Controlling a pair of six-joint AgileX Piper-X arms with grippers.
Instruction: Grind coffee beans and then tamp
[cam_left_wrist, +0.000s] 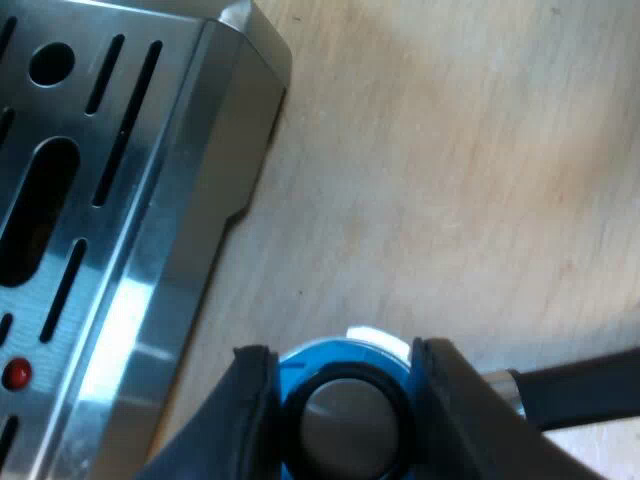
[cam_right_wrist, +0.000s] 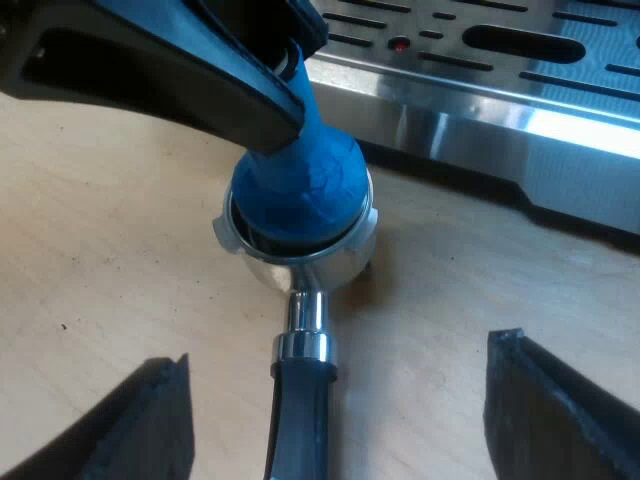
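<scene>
My left gripper (cam_left_wrist: 345, 358) is shut on the blue tamper (cam_left_wrist: 340, 415), one black finger on each side of its round metal top. In the right wrist view the tamper (cam_right_wrist: 300, 185) stands inside the basket of the metal holder (cam_right_wrist: 300, 262), which rests on the wooden table. The left gripper (cam_right_wrist: 262, 88) grips the tamper's neck from above. The holder's dark handle (cam_right_wrist: 298, 410) runs back between the fingers of my right gripper (cam_right_wrist: 335, 360). That gripper is open, its fingers wide apart and clear of the handle. The handle (cam_left_wrist: 585, 385) also shows beside the tamper in the left wrist view.
The espresso machine's slotted steel drip tray (cam_left_wrist: 110, 210) lies close beside the holder, with a small red dot (cam_left_wrist: 15, 374) in it. The tray's front edge (cam_right_wrist: 480, 120) runs just behind the holder's basket. Bare wooden table (cam_left_wrist: 450, 180) spreads around the holder.
</scene>
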